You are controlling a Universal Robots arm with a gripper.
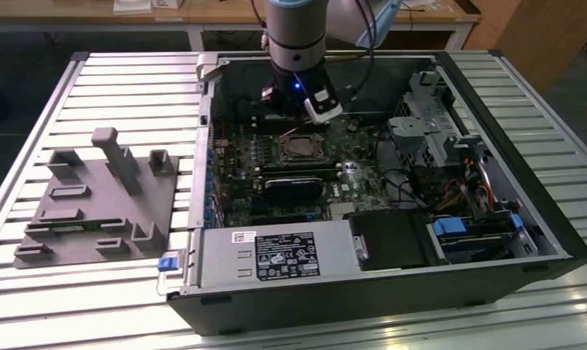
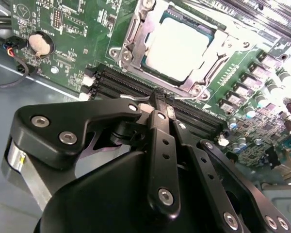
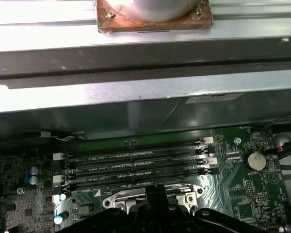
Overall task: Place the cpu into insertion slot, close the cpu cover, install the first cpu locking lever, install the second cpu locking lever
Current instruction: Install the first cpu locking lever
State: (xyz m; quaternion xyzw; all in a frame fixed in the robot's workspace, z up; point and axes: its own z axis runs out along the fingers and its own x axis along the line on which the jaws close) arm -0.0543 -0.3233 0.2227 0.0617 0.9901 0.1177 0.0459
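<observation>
My fingers (image 2: 161, 104) are pressed together with nothing visible between them, and their tips hang above the socket edge that faces the memory slots (image 2: 121, 80). The cpu (image 2: 177, 46) sits in the insertion slot (image 2: 196, 88) straight ahead of my tips, and the cpu cover (image 2: 137, 34) seems to lie down around it

Nothing readable. In the exterior view, the power supply label (image 1: 285, 255) at 6 o'clock of the case (image 1: 526, 219) has print too small to read. White sticker (image 1: 244, 235) at its 10 o'clock: illegible. In the first wrist view, silkscreen (image 3: 136, 167) between the memory slots (image 3: 136, 162): illegible.
</observation>
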